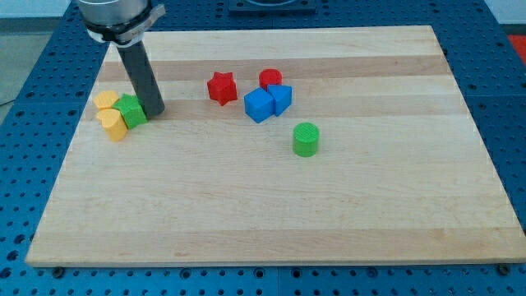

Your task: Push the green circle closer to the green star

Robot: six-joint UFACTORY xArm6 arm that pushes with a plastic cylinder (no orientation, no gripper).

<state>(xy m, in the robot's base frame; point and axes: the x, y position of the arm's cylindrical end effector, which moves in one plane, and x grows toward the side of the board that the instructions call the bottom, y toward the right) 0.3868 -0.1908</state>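
Green circle (306, 140) stood alone, right of centre, nearest the camera.
Well apart at upper left, my tip (154, 111) touched the green star's (130, 109) right side; a bare rod, nothing grasped. For pushing leftward, it needed the circle's far right side.

Eight blocks: two yellow (106, 100) (113, 124), two green (131, 109) (305, 139), two red (221, 87) (270, 79), two blue (258, 105) (280, 98).

The arm's dark rod descends from the view's upper left, slightly tilted, my tip (154, 112) on the counter (271, 214).
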